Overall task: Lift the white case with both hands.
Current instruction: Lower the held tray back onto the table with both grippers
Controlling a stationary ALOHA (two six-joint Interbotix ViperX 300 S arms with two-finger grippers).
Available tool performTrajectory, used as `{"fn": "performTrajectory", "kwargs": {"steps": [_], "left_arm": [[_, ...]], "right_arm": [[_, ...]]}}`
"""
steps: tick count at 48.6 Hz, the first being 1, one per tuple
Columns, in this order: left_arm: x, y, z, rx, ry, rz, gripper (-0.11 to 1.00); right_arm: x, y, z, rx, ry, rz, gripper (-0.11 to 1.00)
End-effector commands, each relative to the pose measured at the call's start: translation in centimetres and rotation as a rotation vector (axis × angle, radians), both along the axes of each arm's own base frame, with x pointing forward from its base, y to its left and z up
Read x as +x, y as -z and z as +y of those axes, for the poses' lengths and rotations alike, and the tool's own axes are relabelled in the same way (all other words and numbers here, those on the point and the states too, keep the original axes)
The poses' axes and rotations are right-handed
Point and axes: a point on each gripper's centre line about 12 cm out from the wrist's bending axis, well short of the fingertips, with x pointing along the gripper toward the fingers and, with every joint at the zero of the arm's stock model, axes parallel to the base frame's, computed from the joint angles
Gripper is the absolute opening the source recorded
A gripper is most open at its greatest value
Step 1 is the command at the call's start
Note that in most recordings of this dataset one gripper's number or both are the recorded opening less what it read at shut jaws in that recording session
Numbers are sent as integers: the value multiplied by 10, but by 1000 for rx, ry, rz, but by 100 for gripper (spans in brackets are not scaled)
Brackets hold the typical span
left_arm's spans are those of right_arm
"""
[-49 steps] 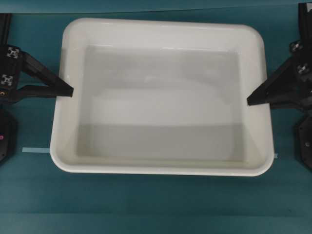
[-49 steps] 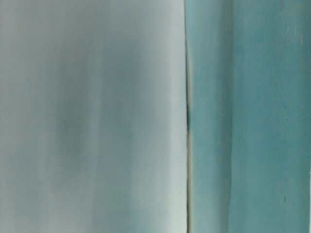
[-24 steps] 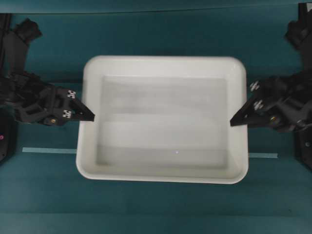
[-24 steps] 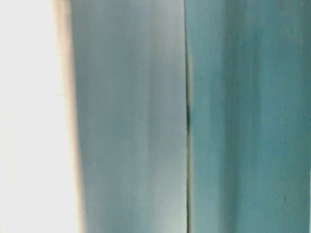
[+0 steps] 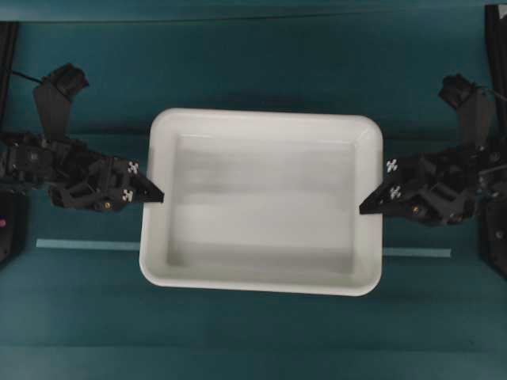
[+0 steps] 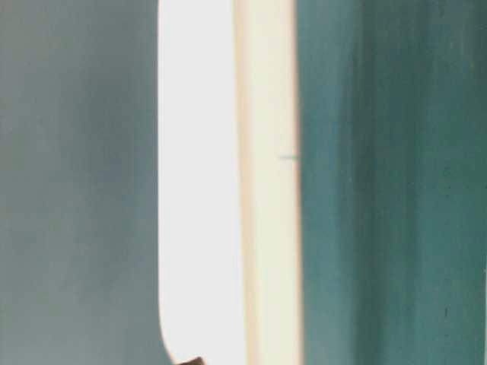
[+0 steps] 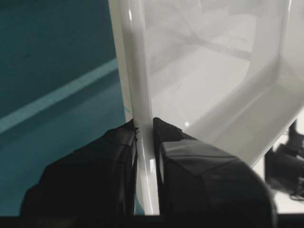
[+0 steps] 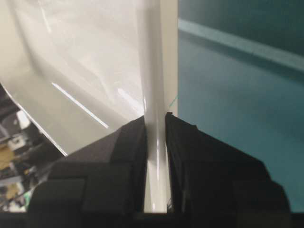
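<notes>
White case point(image 5: 261, 202) over mid-table point(image 5: 261, 71), level. Left gripper point(image 5: 158, 195) pinches its left rim, right gripper point(image 5: 364, 207) its right rim; pale tape strip point(image 5: 79, 245) below.

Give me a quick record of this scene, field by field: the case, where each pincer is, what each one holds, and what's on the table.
object: white case, rectangular tray, nothing inside
left pincer: shut on the case's left rim, one finger outside the wall, one inside
right pincer: shut on the case's right rim, same straddling grip
surface: teal table
marking: pale tape strip running under the case, showing on both sides
</notes>
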Motion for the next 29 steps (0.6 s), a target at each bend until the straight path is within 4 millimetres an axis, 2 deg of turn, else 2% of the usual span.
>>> {"fn": "performTrajectory", "kwargs": {"steps": [1,15,29], "left_arm": [[5,10,1,7,1,31,8],[10,42,0,1,4,137,7],[5,80,-8,-40,-12,253,7]], "right_arm": [[6,14,1,-3,-2,31,12],[13,48,2,-29,-32,134,11],[18,73,0,-41,-36,201,11]]}}
